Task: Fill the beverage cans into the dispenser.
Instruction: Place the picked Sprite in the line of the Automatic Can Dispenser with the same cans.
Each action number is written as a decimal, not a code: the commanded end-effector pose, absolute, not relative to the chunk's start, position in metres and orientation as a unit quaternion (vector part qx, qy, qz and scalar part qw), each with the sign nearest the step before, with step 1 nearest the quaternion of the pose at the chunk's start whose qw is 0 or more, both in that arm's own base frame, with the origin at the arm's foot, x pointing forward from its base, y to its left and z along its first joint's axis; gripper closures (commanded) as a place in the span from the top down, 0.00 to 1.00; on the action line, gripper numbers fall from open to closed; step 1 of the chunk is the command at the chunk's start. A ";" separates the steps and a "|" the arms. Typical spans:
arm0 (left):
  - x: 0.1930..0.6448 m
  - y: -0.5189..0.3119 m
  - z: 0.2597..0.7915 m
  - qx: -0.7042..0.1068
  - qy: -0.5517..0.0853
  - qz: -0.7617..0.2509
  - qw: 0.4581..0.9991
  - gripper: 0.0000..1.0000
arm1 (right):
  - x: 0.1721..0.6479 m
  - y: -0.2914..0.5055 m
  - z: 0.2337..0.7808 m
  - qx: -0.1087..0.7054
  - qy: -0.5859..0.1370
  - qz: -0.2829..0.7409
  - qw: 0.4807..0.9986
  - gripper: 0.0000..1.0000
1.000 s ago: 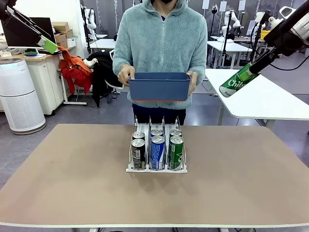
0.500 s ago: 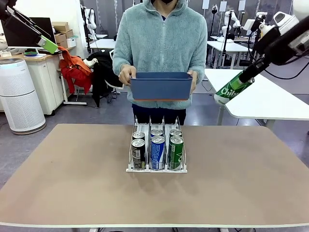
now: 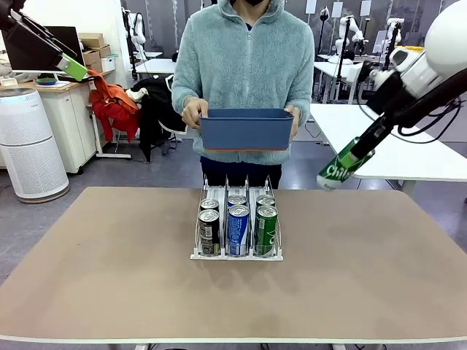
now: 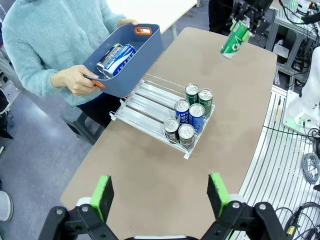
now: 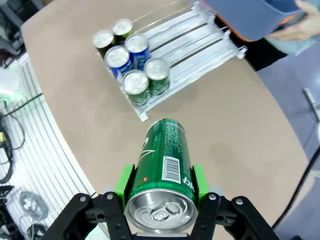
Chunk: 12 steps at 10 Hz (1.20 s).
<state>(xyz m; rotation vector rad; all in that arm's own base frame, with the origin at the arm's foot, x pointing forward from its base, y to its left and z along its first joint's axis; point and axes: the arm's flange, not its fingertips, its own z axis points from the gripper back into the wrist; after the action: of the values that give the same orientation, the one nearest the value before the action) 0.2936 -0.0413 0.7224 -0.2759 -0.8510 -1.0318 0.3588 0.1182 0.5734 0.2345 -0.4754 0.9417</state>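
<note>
The dispenser (image 3: pixel 236 256) stands mid-table with several beverage cans (image 3: pixel 238 220) at the front of its three lanes; the back of the lanes (image 4: pixel 145 100) is bare. My right gripper (image 3: pixel 355 152) is shut on a green can (image 3: pixel 340 166), tilted, in the air above the table's far right side. From the right wrist, that can (image 5: pixel 165 155) sits between the green pads (image 5: pixel 123 186), with the dispenser (image 5: pixel 200 32) ahead. My left gripper (image 4: pixel 160 195) is open and holds nothing, high at the upper left (image 3: pixel 69 67).
A person at the far side holds a blue tub (image 3: pixel 246 131) above the dispenser's back end; more cans (image 4: pixel 116 55) lie in it. A white table (image 3: pixel 408 153) stands behind on the right. The brown tabletop (image 3: pixel 109 277) is bare around the dispenser.
My right gripper has carried the green can down and to the left, toward the table. The left arm, the tub and the cans in the dispenser have stayed put.
</note>
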 end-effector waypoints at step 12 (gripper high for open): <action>0.293 -0.041 0.722 -0.128 -0.392 -0.477 0.776 1.00 | 0.346 0.186 0.518 0.110 -0.164 0.466 0.863 0.00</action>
<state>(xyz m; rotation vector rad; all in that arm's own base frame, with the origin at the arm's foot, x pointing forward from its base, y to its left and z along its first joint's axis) 0.2936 -0.0413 0.7224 -0.2759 -0.8510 -1.0318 0.3486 0.1722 0.5240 0.2446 -0.3349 1.0162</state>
